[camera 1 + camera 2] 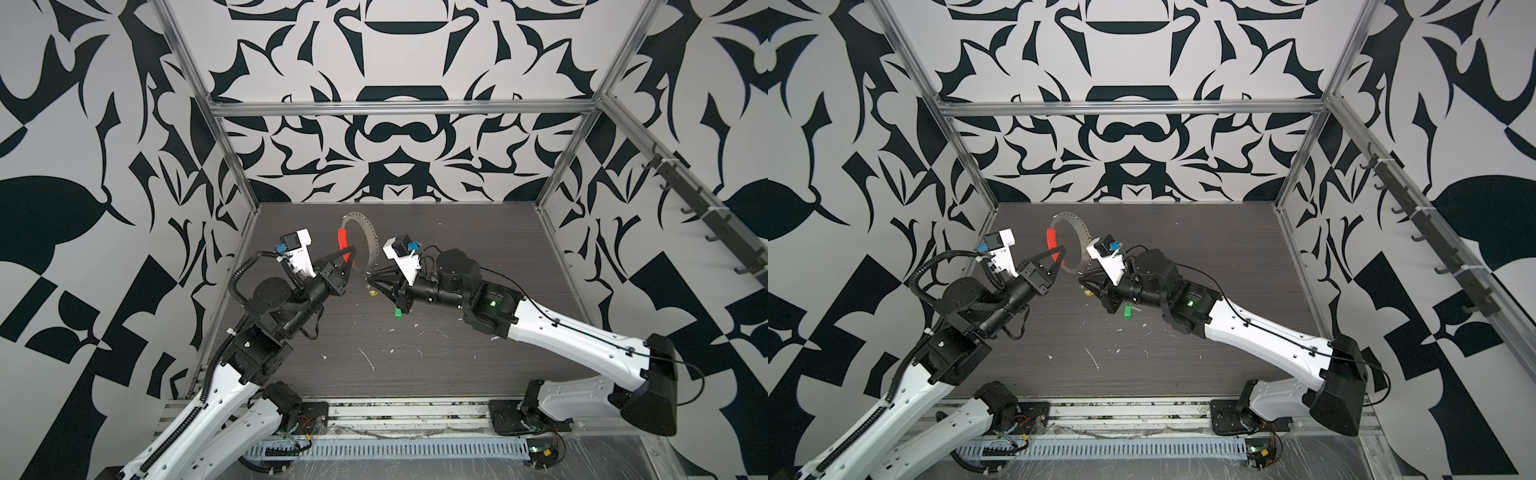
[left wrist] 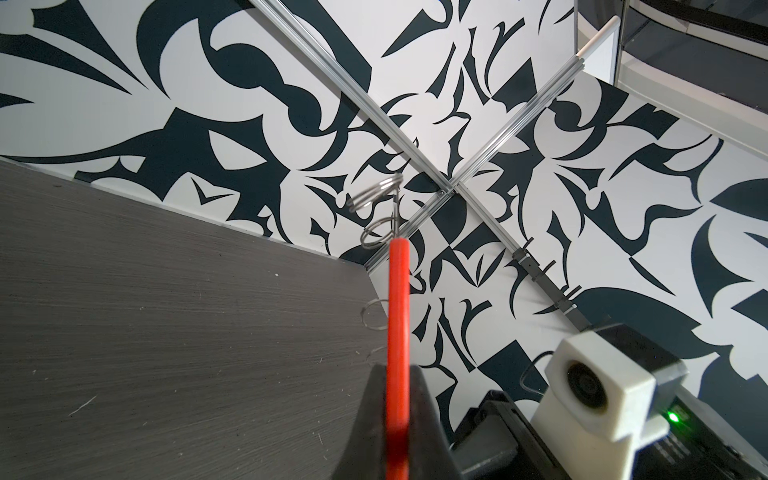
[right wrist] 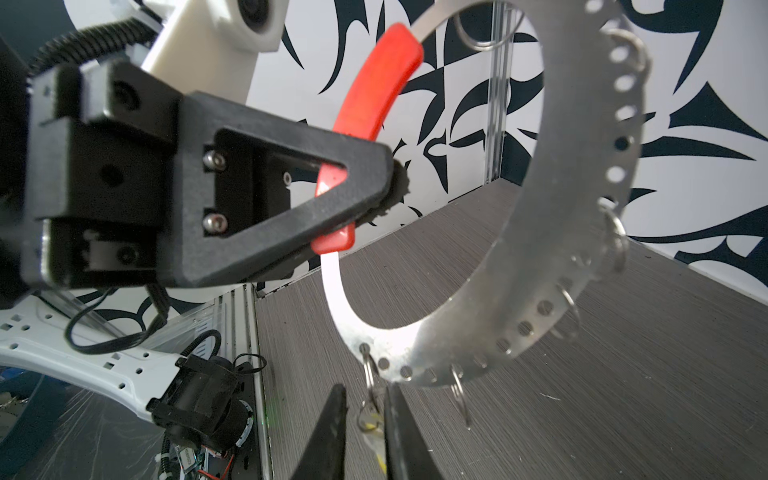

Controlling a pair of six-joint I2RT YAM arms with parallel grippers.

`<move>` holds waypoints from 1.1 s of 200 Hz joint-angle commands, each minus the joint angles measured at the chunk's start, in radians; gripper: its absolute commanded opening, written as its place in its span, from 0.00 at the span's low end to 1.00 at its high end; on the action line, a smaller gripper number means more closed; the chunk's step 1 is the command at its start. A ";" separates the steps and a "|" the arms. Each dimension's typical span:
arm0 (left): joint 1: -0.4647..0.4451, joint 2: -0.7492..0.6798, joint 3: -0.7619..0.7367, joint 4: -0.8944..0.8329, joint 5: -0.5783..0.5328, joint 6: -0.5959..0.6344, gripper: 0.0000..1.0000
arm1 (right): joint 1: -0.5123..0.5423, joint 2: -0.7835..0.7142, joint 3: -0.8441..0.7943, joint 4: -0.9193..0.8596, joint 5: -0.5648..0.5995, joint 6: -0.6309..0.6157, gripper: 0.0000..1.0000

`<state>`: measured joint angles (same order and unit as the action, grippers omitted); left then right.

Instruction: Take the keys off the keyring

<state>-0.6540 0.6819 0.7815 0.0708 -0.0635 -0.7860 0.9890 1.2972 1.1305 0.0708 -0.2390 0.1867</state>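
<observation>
On the dark table (image 1: 415,374), beside the right gripper (image 3: 365,388), the green key (image 1: 397,313) lies free. The yellow key (image 3: 370,419) hangs ringed between its jaws, grip unclear. The left gripper (image 1: 352,255) pinches the keyring (image 3: 573,199).

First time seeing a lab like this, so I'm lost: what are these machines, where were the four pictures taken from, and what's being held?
Two robot arms with pincer grippers work over a dark table. Two pictures look down from above; the other two come from cameras on each arm's wrist. The left gripper clamps the red sleeve of a perforated metal keyring, holding it up. The right gripper has its jaws either side of the hanging yellow key. A green key lies on the table.
</observation>
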 commanded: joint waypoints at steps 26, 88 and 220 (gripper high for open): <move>0.002 -0.006 0.029 0.041 0.002 -0.010 0.00 | 0.005 -0.001 0.048 0.044 -0.008 -0.001 0.12; 0.002 -0.008 0.024 0.041 0.002 -0.012 0.00 | 0.005 0.002 0.049 0.044 -0.005 -0.002 0.00; 0.002 -0.009 0.013 0.054 0.008 -0.025 0.00 | 0.007 0.020 0.054 0.058 -0.006 0.010 0.18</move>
<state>-0.6540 0.6815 0.7815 0.0711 -0.0635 -0.7944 0.9901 1.3258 1.1381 0.0723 -0.2462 0.1886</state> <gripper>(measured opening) 0.092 0.191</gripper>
